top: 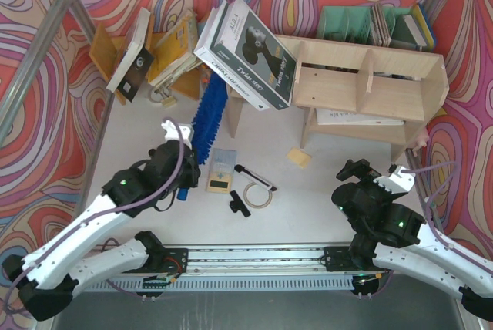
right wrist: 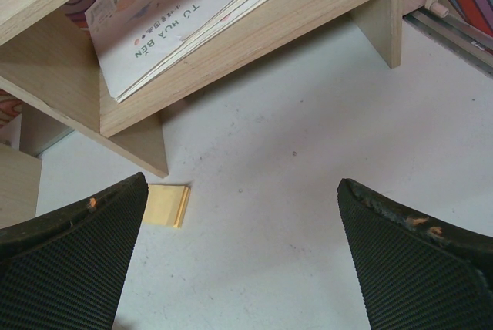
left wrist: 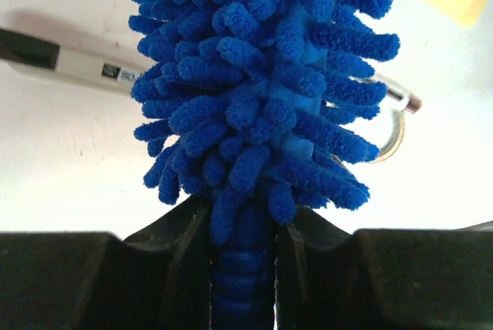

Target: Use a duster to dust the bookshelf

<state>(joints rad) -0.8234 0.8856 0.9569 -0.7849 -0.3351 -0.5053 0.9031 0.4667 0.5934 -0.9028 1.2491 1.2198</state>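
Observation:
The duster point(top: 209, 118) is bright blue and fluffy, and it slants up from my left gripper point(top: 187, 174) toward the left end of the bookshelf point(top: 370, 87). In the left wrist view its chenille head point(left wrist: 262, 83) fills the middle. My left gripper point(left wrist: 243, 230) is shut on the ribbed blue handle point(left wrist: 243, 276) just below the head. The bookshelf is pale plywood with upright dividers. My right gripper point(top: 356, 170) stands open in front of it, over bare table. In the right wrist view the right gripper point(right wrist: 243, 218) holds nothing, and the lower shelf board point(right wrist: 254, 45) carries a flat book point(right wrist: 177, 21).
A big boxed book point(top: 246, 52) leans on the bookshelf's left end. An orange rack of books point(top: 154, 52) stands back left, a green file holder point(top: 347, 21) behind the shelf. On the table lie a yellow pad point(top: 299, 157), a small device point(top: 221, 172), a pen point(top: 254, 176) and a ring point(top: 256, 193).

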